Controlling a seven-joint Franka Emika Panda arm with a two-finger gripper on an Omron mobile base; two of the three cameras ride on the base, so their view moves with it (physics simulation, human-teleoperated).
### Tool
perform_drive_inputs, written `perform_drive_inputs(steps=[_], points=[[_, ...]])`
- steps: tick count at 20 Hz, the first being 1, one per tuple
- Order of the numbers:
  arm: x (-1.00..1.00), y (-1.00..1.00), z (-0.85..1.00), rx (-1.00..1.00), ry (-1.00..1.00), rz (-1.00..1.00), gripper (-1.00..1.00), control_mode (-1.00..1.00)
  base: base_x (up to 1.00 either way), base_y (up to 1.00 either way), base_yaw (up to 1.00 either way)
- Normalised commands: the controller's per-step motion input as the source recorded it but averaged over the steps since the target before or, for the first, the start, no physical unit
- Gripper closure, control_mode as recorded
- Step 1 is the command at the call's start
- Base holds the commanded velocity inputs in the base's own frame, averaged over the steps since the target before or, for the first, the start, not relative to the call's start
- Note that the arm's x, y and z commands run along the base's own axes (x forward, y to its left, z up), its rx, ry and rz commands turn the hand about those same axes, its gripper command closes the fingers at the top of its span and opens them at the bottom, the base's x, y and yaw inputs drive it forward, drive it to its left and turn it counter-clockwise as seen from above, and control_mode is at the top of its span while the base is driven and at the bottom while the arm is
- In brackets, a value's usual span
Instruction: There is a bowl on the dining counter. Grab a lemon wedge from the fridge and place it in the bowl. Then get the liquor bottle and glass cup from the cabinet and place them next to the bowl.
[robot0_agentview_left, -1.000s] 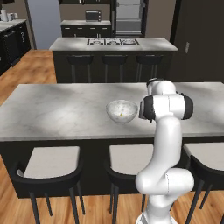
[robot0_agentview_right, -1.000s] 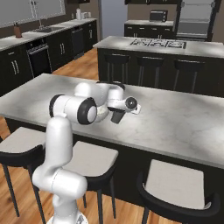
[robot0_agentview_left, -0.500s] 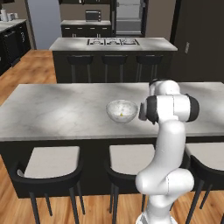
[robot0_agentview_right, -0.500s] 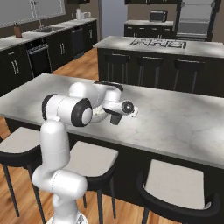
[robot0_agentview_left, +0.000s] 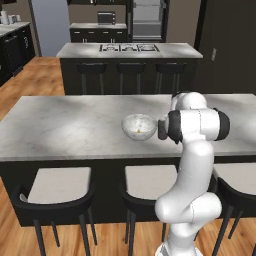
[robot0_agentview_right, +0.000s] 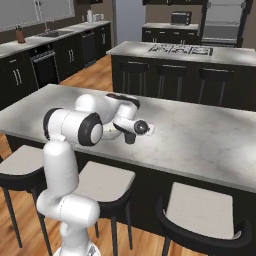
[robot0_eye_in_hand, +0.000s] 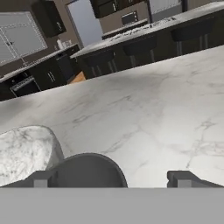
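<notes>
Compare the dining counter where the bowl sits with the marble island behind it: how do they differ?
The dining counter carries a pale bowl with a yellow lemon wedge inside; the island carries stove burners. The dining counter lies near the robot, the island farther back. Both have grey-white marble tops, dark bases and dark stools.

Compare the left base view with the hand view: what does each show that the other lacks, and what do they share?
Left base view: the lemon wedge lying in the bowl, and three stools under the dining counter.
Hand view: the open gripper, its fingertips wide apart.
Both: bowl, counter, and the stove island behind.
</notes>
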Motion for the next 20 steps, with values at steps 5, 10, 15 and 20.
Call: perform_drive_inputs(steps=[5, 10, 15, 20], points=[[-0.10, 0.00, 0.35, -0.03, -0.16, 0.00, -1.00, -1.00, 0.00, 0.00, 0.00], [-0.53, 0.00, 0.99, 0.00, -0.31, 0.00, -1.00, -1.00, 0.00, 0.00, 0.00], [-0.62, 0.00, 1.00, 0.00, -0.19, 0.00, -1.00, -1.00, 0.00, 0.00, 0.00], [-0.51, 0.00, 1.00, 0.00, 0.01, 0.00, -1.00, -1.00, 0.00, 0.00, 0.00]])
